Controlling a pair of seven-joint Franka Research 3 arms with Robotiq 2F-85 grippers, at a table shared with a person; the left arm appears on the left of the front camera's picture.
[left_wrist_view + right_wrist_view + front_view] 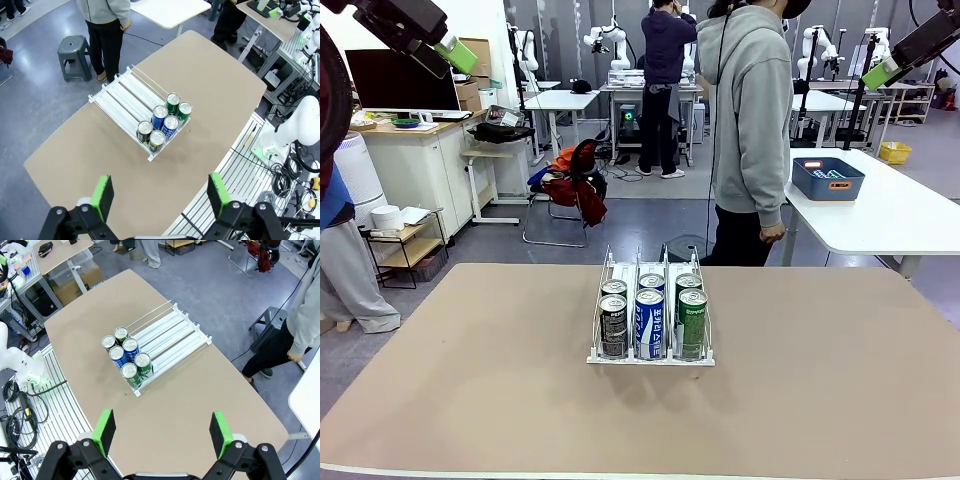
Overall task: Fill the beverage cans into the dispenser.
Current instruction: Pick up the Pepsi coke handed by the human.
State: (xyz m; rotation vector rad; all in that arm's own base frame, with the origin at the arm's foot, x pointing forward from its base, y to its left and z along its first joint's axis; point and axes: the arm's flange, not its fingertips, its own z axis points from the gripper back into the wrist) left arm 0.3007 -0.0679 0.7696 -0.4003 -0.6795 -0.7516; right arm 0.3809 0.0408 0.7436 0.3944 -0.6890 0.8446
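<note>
Front view: shows six beverage cans seated two per lane at the front lip of the dispenser, mid-table. Left wrist view: shows left gripper spread wide, empty, high above; rear lanes bare. Right wrist view: shows right gripper released, holding nothing; probably done unless more cans arrive.

Beyond the brown tabletop, smooth grey floor. At right, a white table carrying a blue bin; beyond it, a yellow crate. At left, a white cabinet with a dark monitor, low shelf beside it. Mid-room, a chair draped in red and dark clothes; farther back, more white desks. By the tabletop's far edge, 1 grey stool.
</note>
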